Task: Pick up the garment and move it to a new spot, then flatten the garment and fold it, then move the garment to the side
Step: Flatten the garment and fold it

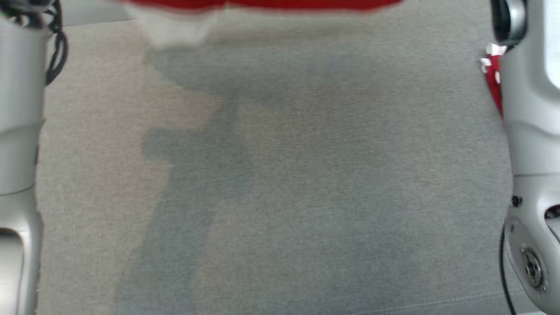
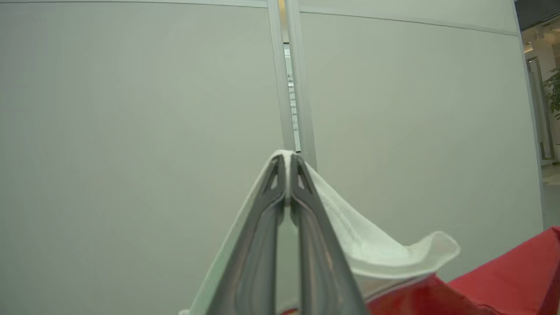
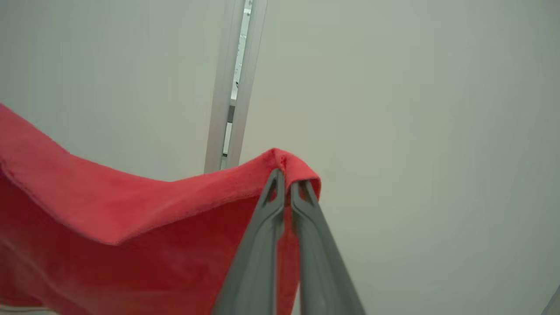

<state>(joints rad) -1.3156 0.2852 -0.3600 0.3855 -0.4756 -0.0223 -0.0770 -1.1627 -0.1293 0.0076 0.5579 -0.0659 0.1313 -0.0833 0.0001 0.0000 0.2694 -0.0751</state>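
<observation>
grey cloth surface (image 1: 280, 197), garment (image 3: 109, 218) held above

The garment (image 3: 109, 210) is fuzzy, matt cloth; the table cover (image 1: 306, 197) is matt woven fabric.

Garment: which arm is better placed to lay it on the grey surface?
Neither alone, probably. Left gripper pinches the garment at its white edge, right gripper at its red edge; both should lower together.
</observation>
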